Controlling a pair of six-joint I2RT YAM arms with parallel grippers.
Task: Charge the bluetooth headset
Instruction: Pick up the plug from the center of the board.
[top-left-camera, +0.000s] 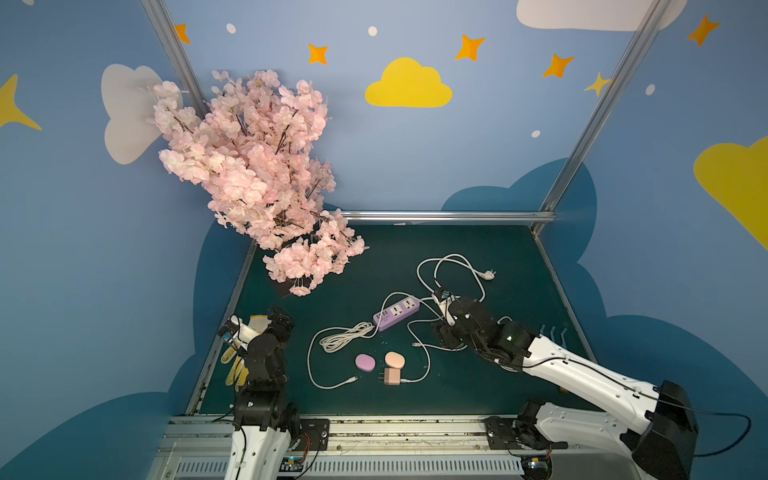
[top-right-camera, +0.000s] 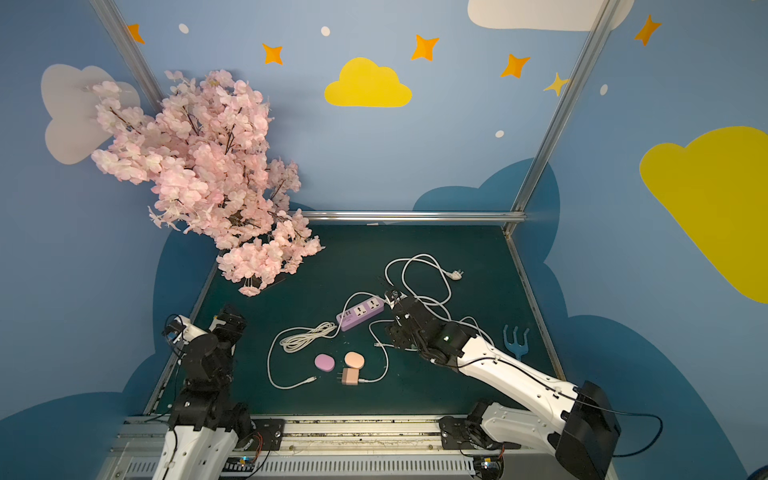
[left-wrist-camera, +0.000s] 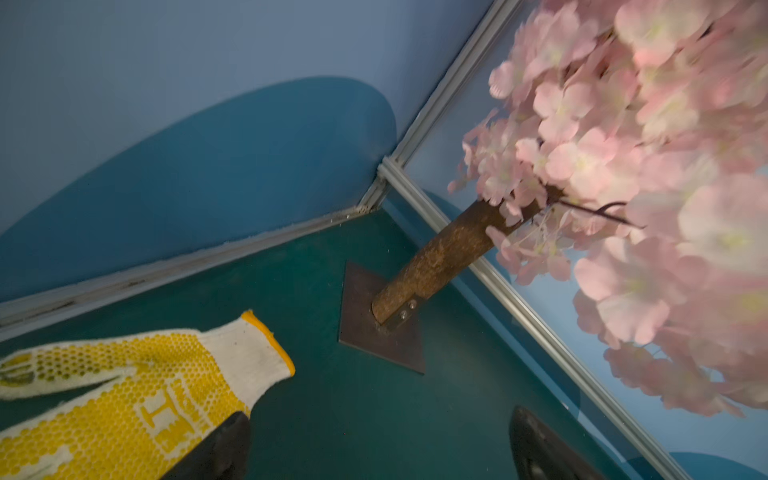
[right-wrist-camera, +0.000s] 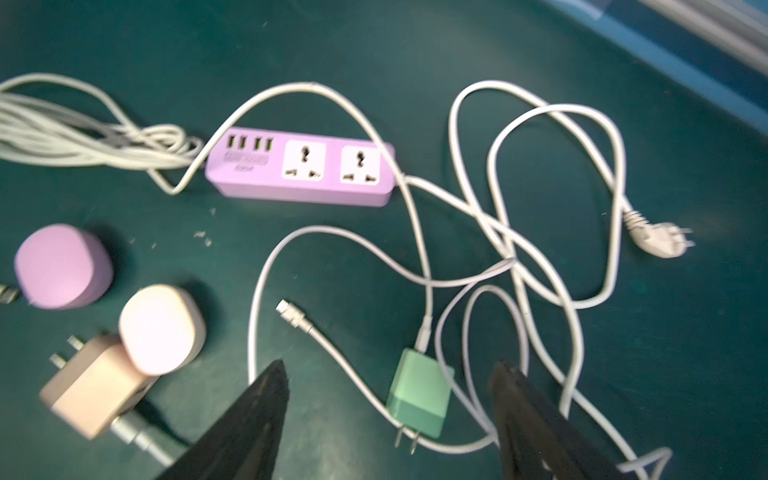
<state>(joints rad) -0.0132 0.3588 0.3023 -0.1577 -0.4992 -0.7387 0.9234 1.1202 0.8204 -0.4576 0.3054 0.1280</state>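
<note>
Two small rounded headset cases lie on the green mat, a purple one (top-left-camera: 365, 362) (right-wrist-camera: 62, 266) and a peach one (top-left-camera: 394, 359) (right-wrist-camera: 162, 328). The peach case leans on a pink adapter (top-left-camera: 390, 376) (right-wrist-camera: 93, 386). A purple power strip (top-left-camera: 397, 313) (right-wrist-camera: 301, 166) lies behind them with both sockets free. My right gripper (top-left-camera: 444, 338) (right-wrist-camera: 388, 370) hangs open just above a green adapter (right-wrist-camera: 419, 392), which lies between its fingers untouched and is hidden under the arm in both top views. A loose cable tip (right-wrist-camera: 286, 309) lies beside it. My left gripper (top-left-camera: 282, 320) (left-wrist-camera: 380, 453) is open and holds nothing, at the mat's left edge.
A yellow-dotted work glove (left-wrist-camera: 137, 386) (top-left-camera: 235, 361) lies by the left arm. The pink blossom tree (top-left-camera: 257, 174) stands on a metal base (left-wrist-camera: 374, 332) in the far left corner. White cords and a coil (top-left-camera: 345, 338) sprawl mid-mat. A blue hand rake (top-right-camera: 516, 340) lies at the right.
</note>
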